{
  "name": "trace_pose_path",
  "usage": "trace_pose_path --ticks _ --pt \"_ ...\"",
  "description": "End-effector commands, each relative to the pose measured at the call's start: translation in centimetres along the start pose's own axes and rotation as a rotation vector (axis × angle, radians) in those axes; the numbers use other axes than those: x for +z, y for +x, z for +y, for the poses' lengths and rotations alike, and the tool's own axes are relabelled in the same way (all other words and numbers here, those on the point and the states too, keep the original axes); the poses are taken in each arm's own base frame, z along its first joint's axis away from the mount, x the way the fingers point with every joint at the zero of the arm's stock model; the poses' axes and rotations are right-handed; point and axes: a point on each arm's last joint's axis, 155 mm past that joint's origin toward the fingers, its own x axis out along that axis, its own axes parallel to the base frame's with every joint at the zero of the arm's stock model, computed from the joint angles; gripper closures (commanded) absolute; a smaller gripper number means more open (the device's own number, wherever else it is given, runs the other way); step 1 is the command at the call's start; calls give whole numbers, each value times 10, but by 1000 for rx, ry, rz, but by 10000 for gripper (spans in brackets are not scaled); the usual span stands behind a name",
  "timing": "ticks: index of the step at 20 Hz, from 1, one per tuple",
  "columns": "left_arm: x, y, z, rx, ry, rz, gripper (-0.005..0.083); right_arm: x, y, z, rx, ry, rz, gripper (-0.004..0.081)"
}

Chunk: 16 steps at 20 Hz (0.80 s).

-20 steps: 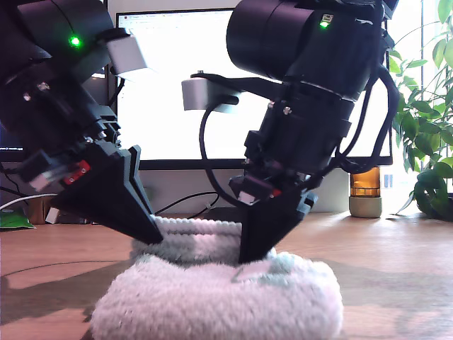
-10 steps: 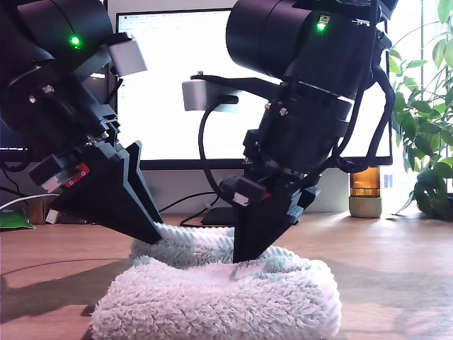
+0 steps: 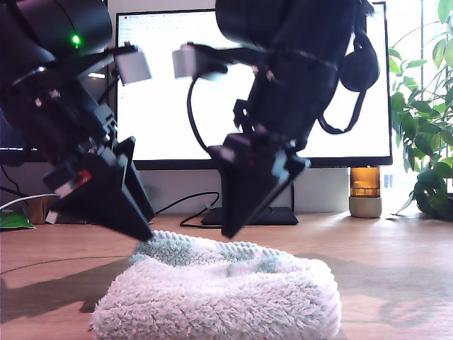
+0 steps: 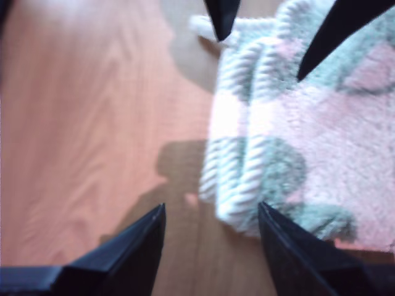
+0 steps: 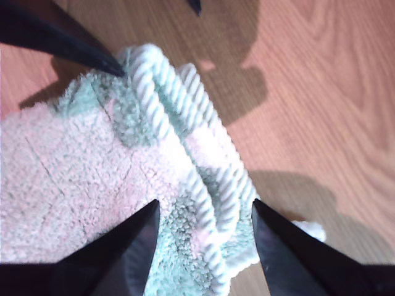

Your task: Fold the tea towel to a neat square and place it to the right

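Note:
The tea towel (image 3: 226,297) lies folded in a thick fluffy pad on the wooden table (image 3: 396,269), with its corded hem (image 3: 198,244) along the far edge. My first gripper (image 3: 144,234) is the one at the exterior view's left. It is open at one end of the hem (image 4: 247,166), and its jaws (image 4: 211,205) are mostly over bare wood. My second gripper (image 3: 228,232) hangs open just above the towel. In its wrist view it (image 5: 205,201) straddles the hem (image 5: 203,179) near the other corner and holds nothing.
A lit monitor (image 3: 177,85) stands behind the arms, with cables (image 3: 191,205) at its foot. At the exterior view's right are an amber jar (image 3: 366,191) and a leafy plant (image 3: 425,120). Bare wood lies on both sides of the towel.
My second gripper has lifted off the towel's top and swung toward the exterior view's left. The towel has settled flatter. My first gripper has barely moved.

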Motion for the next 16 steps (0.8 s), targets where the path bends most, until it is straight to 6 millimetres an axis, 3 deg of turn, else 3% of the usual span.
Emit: trace_pose_path --ticks 1,3,5,6,8,10,12,16 --pt "8 -15 8 45 -34 -31 348 2 -14 3 10 -3 -8 349" --pt "15 -31 11 71 -85 -56 410 0 -25 8 34 -6 -7 447" --pt "24 -50 13 98 -107 -97 630 3 -35 7 25 -6 -28 689" --pt "30 -59 12 100 -114 -123 759 7 -39 6 20 0 -42 765" --pt "43 -73 9 93 -132 -187 789 19 -44 1 4 2 -86 783" --pt "49 -84 4 67 -250 -226 789 22 -46 4 28 118 -98 783" --pt "52 -92 -1 40 -328 -246 789 22 -46 10 64 187 -97 783" --pt "54 -103 -3 45 -367 -275 789 34 -51 3 28 208 -169 783"
